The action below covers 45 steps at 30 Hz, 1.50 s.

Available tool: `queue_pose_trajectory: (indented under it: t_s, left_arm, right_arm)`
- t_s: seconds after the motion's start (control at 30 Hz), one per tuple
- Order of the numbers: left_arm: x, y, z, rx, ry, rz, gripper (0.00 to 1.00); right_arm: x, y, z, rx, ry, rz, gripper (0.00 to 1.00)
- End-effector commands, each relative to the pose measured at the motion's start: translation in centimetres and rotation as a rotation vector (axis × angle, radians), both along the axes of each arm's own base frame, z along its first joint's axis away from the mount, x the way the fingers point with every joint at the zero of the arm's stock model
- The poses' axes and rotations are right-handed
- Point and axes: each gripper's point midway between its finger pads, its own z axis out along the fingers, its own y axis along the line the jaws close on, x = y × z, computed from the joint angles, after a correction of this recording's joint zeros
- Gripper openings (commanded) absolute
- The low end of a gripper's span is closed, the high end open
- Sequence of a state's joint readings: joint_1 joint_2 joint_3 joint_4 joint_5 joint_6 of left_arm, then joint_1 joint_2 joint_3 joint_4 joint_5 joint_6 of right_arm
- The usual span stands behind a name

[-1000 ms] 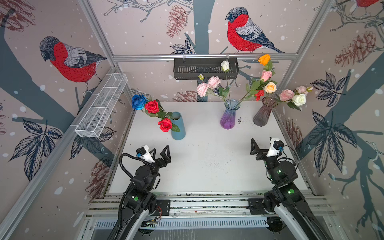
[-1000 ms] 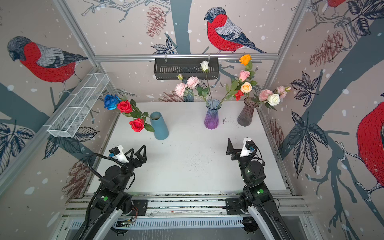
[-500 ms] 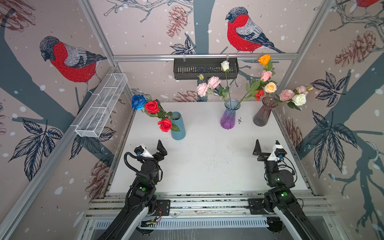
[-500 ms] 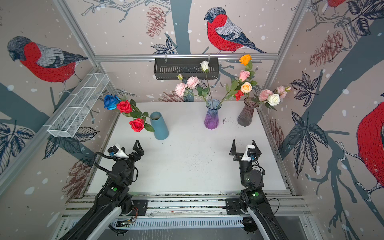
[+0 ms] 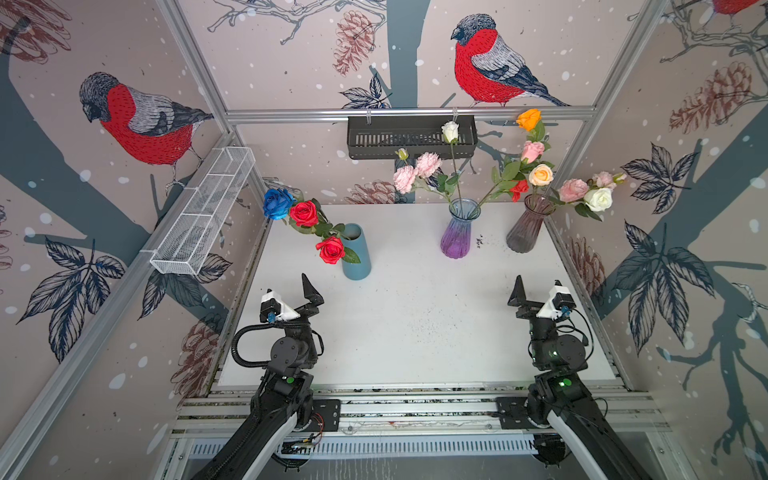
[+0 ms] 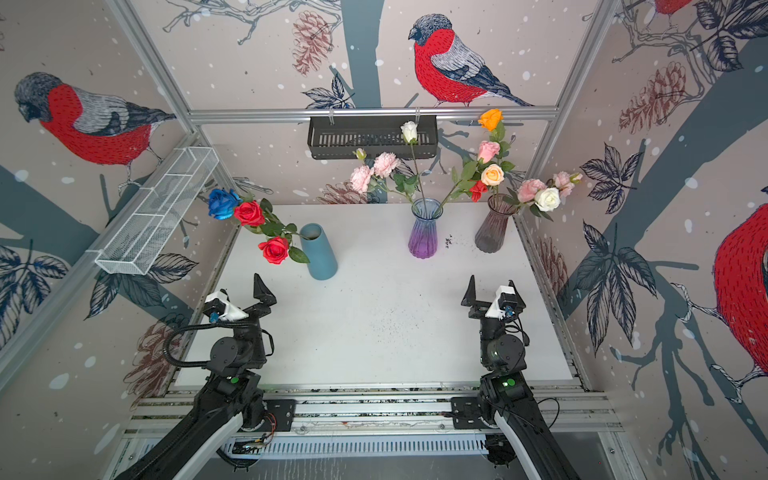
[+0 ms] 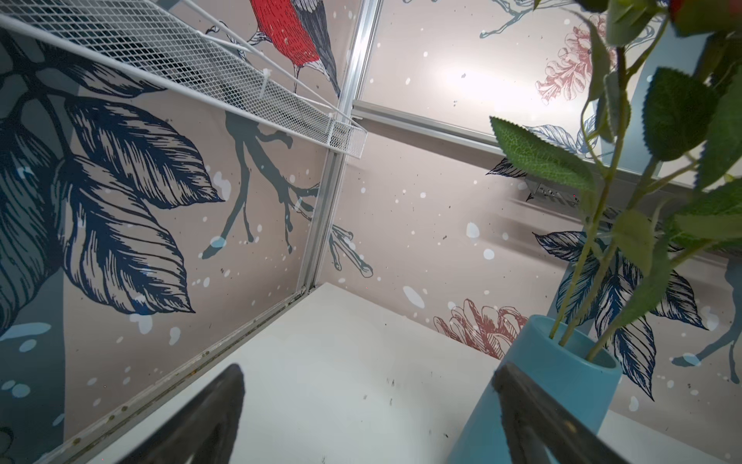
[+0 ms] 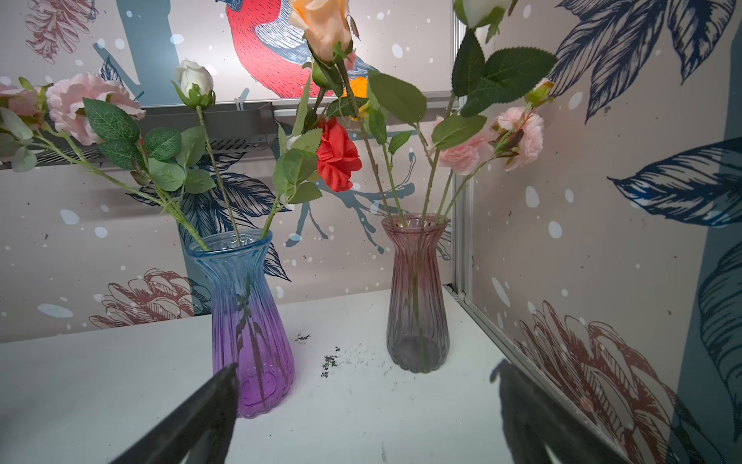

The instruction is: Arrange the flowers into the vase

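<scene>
1. Left gripper (image 7: 369,369): fingers spread wide, nothing between them, over the white table (image 5: 415,332).
2. Blue vase (image 5: 356,253): just beyond one left finger; holds one blue and two red roses (image 5: 304,213).
3. Purple vase (image 8: 251,321): beyond one right finger; holds pink, white and red flowers (image 8: 339,154).
4. Pink vase (image 8: 417,297): beyond the gap between the right fingers; holds peach, pink and white heads.
5. Right gripper (image 8: 366,365): fingers spread wide, empty.

Left claw (image 7: 367,373) and right claw (image 8: 363,369) gape empty.
</scene>
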<state>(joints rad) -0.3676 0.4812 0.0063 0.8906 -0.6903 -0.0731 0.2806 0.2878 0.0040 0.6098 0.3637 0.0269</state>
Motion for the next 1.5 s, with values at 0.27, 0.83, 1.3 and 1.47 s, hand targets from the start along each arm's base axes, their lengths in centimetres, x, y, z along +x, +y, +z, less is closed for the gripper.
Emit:
queue_pose_trajectory:
  t_s: [0.27,0.83,1.3,1.47]
  left_arm:
    - [-0.3,0.4,-7.3,0.135,0.149,0.014,0.97]
    - [4.0,-0.6,-7.1,0.245,0.181,-0.006,0.97]
    - [11.0,0.7,-10.7,0.211,0.392,0.025,0.97]
    - [11.6,1.9,-11.1,0.151,0.403,0.001,0.98]
  right_arm:
    - [1.3,-1.3,-4.0,-0.024,0.079,-0.083,0.99]
    - [7.7,-1.7,-7.1,-0.049,0.253,-0.15,0.99]
    - [11.4,-2.7,-10.2,-0.048,0.328,-0.071,0.99]
    - [12.0,-2.9,-10.9,-0.026,0.369,-0.047,0.99]
